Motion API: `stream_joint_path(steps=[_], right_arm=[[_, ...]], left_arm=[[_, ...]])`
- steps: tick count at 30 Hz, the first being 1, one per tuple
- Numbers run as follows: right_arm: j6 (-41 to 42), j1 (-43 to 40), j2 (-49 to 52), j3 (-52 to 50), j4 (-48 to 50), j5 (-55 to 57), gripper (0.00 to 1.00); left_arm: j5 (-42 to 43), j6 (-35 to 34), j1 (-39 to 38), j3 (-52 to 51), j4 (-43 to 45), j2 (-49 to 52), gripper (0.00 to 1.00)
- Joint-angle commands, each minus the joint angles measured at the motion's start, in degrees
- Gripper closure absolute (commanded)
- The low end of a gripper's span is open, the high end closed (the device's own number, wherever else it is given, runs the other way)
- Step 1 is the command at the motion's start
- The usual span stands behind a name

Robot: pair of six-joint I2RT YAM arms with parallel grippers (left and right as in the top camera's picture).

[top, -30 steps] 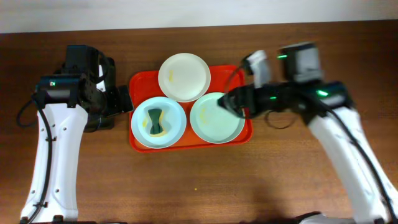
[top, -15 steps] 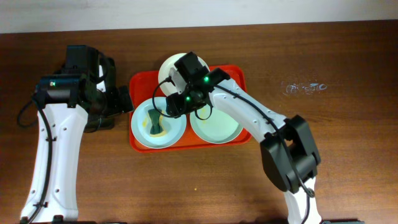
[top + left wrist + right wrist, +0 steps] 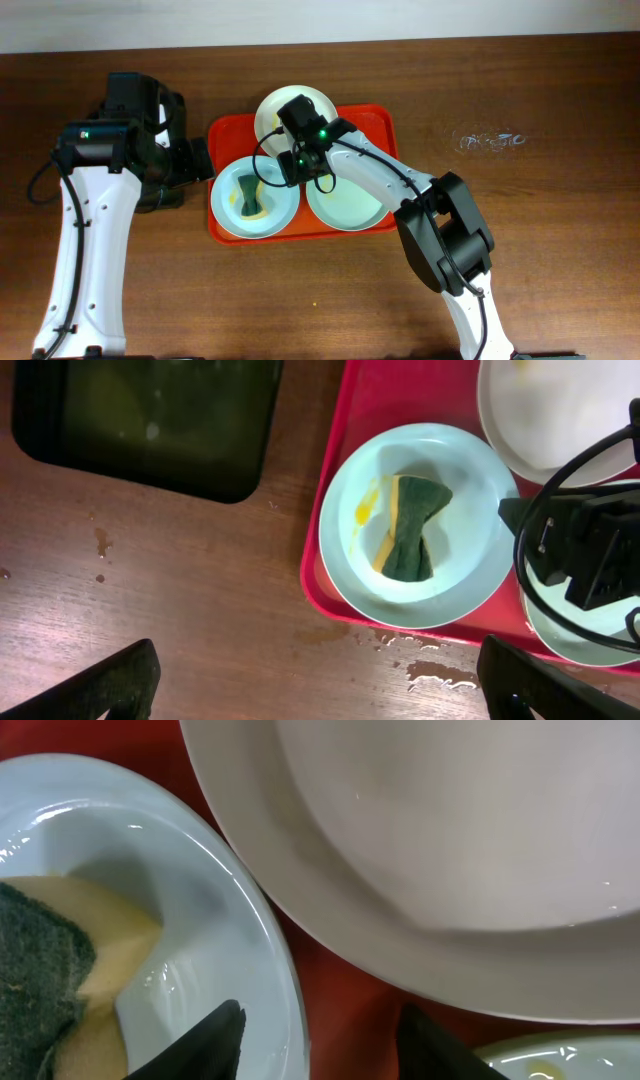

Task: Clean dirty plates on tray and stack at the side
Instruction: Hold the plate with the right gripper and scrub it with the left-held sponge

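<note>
The orange-red tray [image 3: 222, 135] holds three plates. The cream-white plate [image 3: 285, 110] is at the back. A mint plate [image 3: 240, 215] at the front left holds a green and yellow sponge [image 3: 249, 192]. A second mint plate [image 3: 350, 205] is at the front right. My right gripper [image 3: 287, 167] is open and low over the tray. In the right wrist view its fingers [image 3: 320, 1045] straddle the sponge plate's right rim [image 3: 270, 950], beside the cream plate [image 3: 450, 840]. My left gripper [image 3: 320, 690] is wide open and empty above the table, left of the tray [image 3: 365, 400].
A black rectangular tray [image 3: 150, 420] lies on the wood table left of the orange-red tray, under my left arm. Water drops [image 3: 430, 660] lie on the table by the tray's front edge. A faint white smear [image 3: 490, 141] marks the table at right.
My right arm has swung from the tray's right side to the middle, over the gap between the sponge plate and the cream plate. The left arm has not moved.
</note>
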Motion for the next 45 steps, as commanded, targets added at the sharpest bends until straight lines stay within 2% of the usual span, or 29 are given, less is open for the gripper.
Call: stream_joint_path(steps=[1, 6, 12, 15, 16, 18, 20, 22, 24, 25, 26, 28, 29, 32, 37, 41, 44, 45], right_arm=[[0.5, 0.5, 1.0, 0.5, -1.0, 1.1, 0.50], [0.5, 0.6, 1.0, 0.5, -3.2, 1.1, 0.58], [3.1, 0.6, 1.0, 0.5, -5.5, 1.1, 0.60], [3.6, 0.6, 1.0, 0.5, -6.8, 0.2, 0.61], [3.6, 0.6, 1.0, 0.5, -7.1, -0.2, 0.61], [3.6, 0.6, 1.0, 0.5, -8.9, -0.2, 0.71], [3.8, 0.6, 1.0, 0.5, -10.9, -0.3, 0.73], [3.9, 0.6, 1.0, 0.5, -11.4, -0.3, 0.76], [4.0, 0.6, 1.0, 0.5, -11.0, -1.3, 0.78], [4.0, 0.6, 1.0, 0.5, -11.1, -1.5, 0.78], [4.0, 0.6, 1.0, 0.5, -11.1, -1.5, 0.77], [4.0, 0.6, 1.0, 0.5, -11.1, -1.6, 0.78], [4.0, 0.6, 1.0, 0.5, -11.0, -2.0, 0.87], [4.4, 0.6, 1.0, 0.5, -10.6, -2.6, 0.96], [4.6, 0.6, 1.0, 0.5, -10.6, -2.6, 0.96], [4.6, 0.6, 1.0, 0.5, -10.6, -2.6, 0.96], [4.6, 0.6, 1.0, 0.5, -10.6, -2.6, 0.96], [4.6, 0.6, 1.0, 0.5, -10.6, -2.6, 0.96]], left_arm=[[0.3, 0.0, 0.3, -0.2, 0.3, -0.2, 0.00], [0.3, 0.0, 0.3, -0.2, 0.3, -0.2, 0.00], [2.2, 0.1, 0.3, -0.6, 0.5, -0.2, 0.00], [2.6, 0.1, 0.2, -4.2, 3.5, -0.2, 0.01], [3.8, 0.1, 0.2, -5.8, 5.2, -0.2, 0.05], [6.2, 0.1, 0.2, -8.6, 8.5, -0.2, 0.28], [6.7, 0.0, 0.2, -11.0, 11.7, -0.2, 0.33], [7.9, 0.1, 0.2, -13.8, 14.9, -0.2, 0.47], [11.9, 0.0, 0.2, -18.1, 20.1, -0.1, 0.44], [12.5, -0.9, 0.2, -20.8, 23.6, -0.1, 0.33], [12.5, -1.9, 0.2, -22.2, 25.2, -0.1, 0.32], [14.1, -1.9, 0.2, -24.7, 28.6, -0.1, 0.32], [15.7, -1.9, 0.2, -26.4, 30.6, -0.1, 0.32], [17.0, -1.9, -0.7, -29.0, 34.3, -0.1, 0.32], [15.1, -2.0, -5.7, -29.9, 37.8, 0.5, 0.30], [15.0, -3.0, -6.4, -29.9, 39.8, 4.7, 0.30], [14.7, -3.0, -6.4, -29.9, 41.1, 8.4, 0.32], [14.2, -3.0, -6.3, -29.9, 41.7, 9.1, 0.37]])
